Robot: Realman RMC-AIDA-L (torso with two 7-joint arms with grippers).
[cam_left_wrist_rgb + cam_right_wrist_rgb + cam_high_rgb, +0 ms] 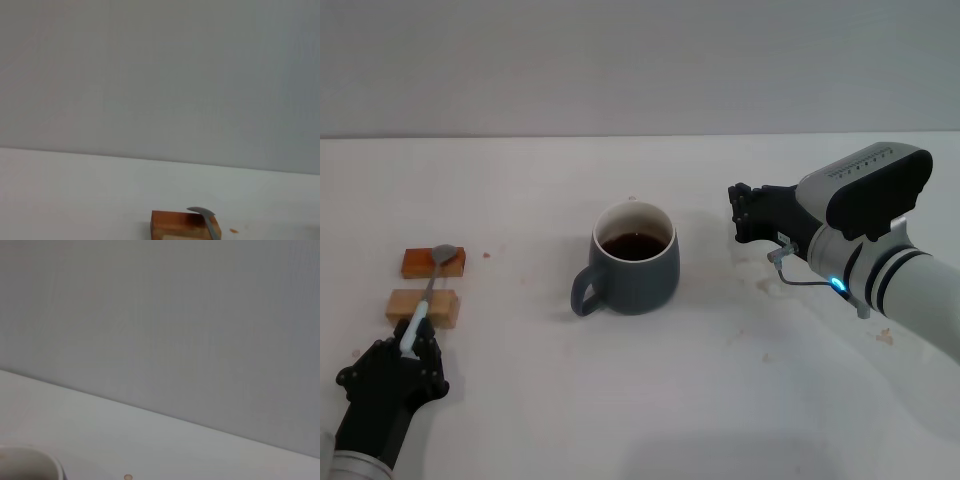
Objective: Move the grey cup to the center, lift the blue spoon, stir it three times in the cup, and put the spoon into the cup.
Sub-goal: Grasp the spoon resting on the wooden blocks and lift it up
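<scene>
Grey cup whole only from the head; right wrist clips it.

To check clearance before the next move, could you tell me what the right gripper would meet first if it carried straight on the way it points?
Probably the bare table top, passing behind the grey cup: the right gripper points toward the robot's left. It may still skim the cup's far rim; depth is unclear.

The grey cup is dark slate with a cream inside (dark brown liquid in it). The blue spoon has a pale blue handle; two wooden blocks are orange-brown and tan.
</scene>
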